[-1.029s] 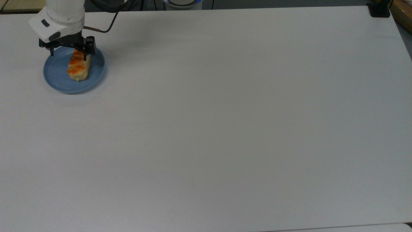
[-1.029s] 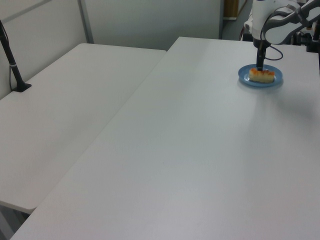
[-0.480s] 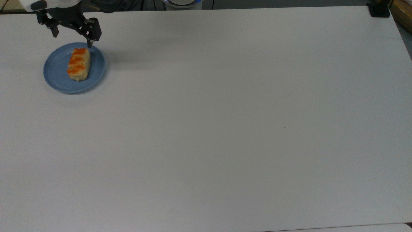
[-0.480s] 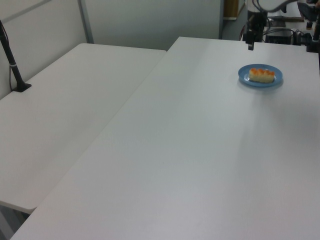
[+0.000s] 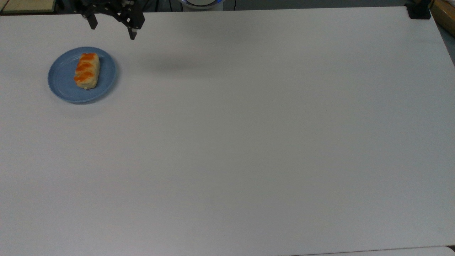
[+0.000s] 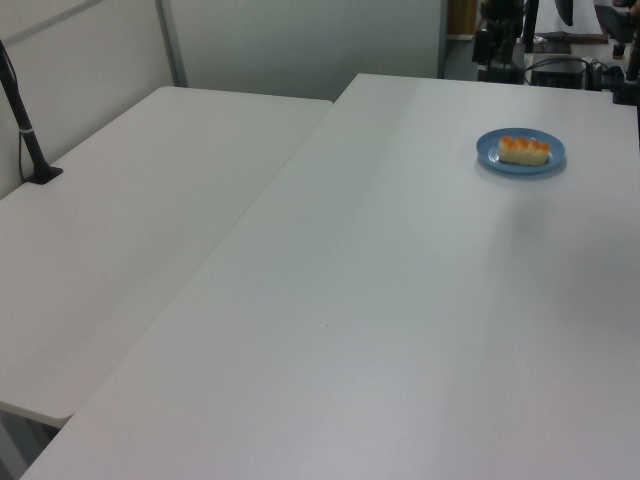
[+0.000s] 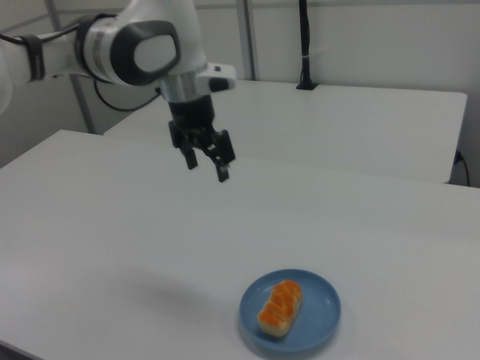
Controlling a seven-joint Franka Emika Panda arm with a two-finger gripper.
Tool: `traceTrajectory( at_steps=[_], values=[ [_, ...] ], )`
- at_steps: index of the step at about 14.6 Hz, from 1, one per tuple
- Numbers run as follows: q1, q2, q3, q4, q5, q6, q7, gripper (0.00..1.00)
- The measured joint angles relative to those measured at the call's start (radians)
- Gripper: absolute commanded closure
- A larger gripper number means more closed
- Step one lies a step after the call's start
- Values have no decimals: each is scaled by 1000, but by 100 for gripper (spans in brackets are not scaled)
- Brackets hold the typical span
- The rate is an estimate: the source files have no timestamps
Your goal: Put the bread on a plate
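The bread (image 5: 86, 70), a small roll with an orange-brown top, lies on the round light-blue plate (image 5: 62, 80) near the top view's left edge. Both also show in the left view, bread (image 6: 524, 150) on plate (image 6: 495, 155), and in the right view, bread (image 7: 280, 307) on plate (image 7: 319, 315). My gripper (image 5: 113, 31) hangs open and empty, high above the table, up and to the right of the plate in the top view. In the right view the gripper (image 7: 207, 170) is well above the table, far from the plate.
The white table (image 5: 249, 142) stretches wide to the top view's right. A black clamp (image 5: 418, 11) sits at its far right corner. A second white table (image 6: 120, 230) adjoins in the left view, with a black post (image 6: 25, 130) on it.
The gripper rose and moved to the top view's right, away from the plate. Bread and plate have stayed put.
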Motion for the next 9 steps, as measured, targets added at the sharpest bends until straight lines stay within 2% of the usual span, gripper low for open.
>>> traceTrajectory(
  at_steps=[1, 3, 9],
  values=[
    [-7, -7, 36, 7, 0, -12, 26, 0],
    [-14, -14, 66, 8, 0, -20, 33, 0],
    [-14, -13, 77, 7, 0, -20, -18, 0]
  ],
)
